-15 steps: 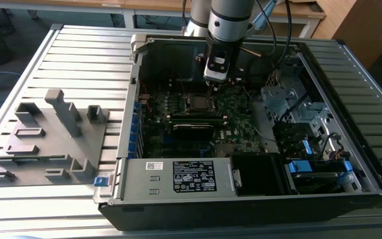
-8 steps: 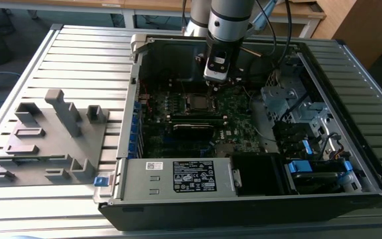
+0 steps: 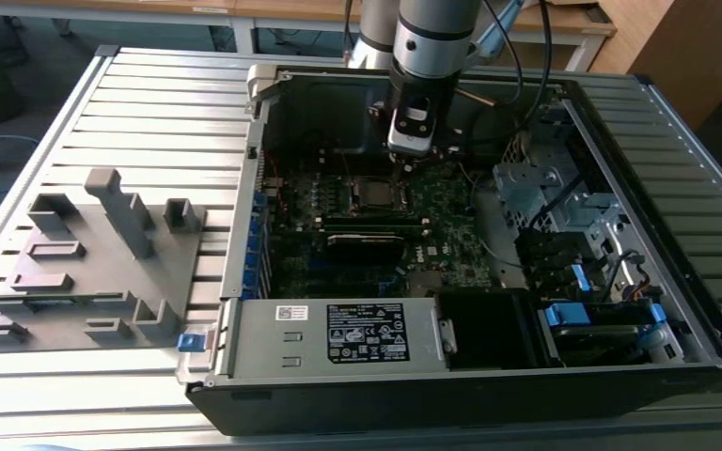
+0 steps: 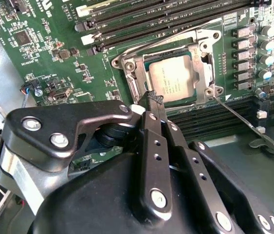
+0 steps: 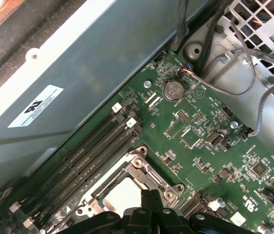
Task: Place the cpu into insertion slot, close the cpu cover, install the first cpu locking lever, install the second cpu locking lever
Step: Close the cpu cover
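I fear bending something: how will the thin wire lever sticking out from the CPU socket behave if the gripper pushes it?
The lever is a long, thin metal rod, so probably springy, flexing before it swings. Bare and smooth, it may slip off the shut gripper. Anchored at the cpu cover, it should pivot, not slide.

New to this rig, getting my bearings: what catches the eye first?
In the exterior view, the arm reaches down into an open computer case. In the second wrist view, the shut gripper sits at the edge of the cpu cover, which frames the silver cpu, and a thin lever juts out beside it.
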Tool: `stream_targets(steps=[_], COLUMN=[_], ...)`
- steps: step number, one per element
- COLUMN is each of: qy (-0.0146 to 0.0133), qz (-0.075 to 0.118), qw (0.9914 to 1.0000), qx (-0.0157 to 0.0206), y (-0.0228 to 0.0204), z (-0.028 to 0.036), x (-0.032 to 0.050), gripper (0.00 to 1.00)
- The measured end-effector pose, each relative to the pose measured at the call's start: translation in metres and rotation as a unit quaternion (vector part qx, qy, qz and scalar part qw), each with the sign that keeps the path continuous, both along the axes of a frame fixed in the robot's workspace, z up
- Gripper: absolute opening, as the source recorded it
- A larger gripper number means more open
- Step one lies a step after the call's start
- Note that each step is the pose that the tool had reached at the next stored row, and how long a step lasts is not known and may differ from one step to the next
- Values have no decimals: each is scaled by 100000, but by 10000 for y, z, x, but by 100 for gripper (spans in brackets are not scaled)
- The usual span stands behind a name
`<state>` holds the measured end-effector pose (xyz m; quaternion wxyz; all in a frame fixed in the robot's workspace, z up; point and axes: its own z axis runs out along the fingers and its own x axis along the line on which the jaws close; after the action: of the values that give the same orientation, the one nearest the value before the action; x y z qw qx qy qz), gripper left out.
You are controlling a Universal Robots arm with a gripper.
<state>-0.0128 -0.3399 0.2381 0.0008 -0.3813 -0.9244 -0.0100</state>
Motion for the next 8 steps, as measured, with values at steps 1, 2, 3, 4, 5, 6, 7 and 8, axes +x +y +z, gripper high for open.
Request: stream_targets(steps=[1,2,3,4,5,6,7,8], qy=[0,0,-1,-1,1,0,0,1], qz=[386,794,1198,1534,1622,1628,1671,1714], qw=[99999,99997,99993,99988,99987,99987,99986,99985], qx=[-1,0,-1,-1,-3,-2,-1,-1], y=[0,0,0,0,0,0,0,0], z=[0,0,0,0,0,0,0,0], x=[0,0,0,0,0,0,0,0], gripper=[11,11,11,11,11,11,11,11])
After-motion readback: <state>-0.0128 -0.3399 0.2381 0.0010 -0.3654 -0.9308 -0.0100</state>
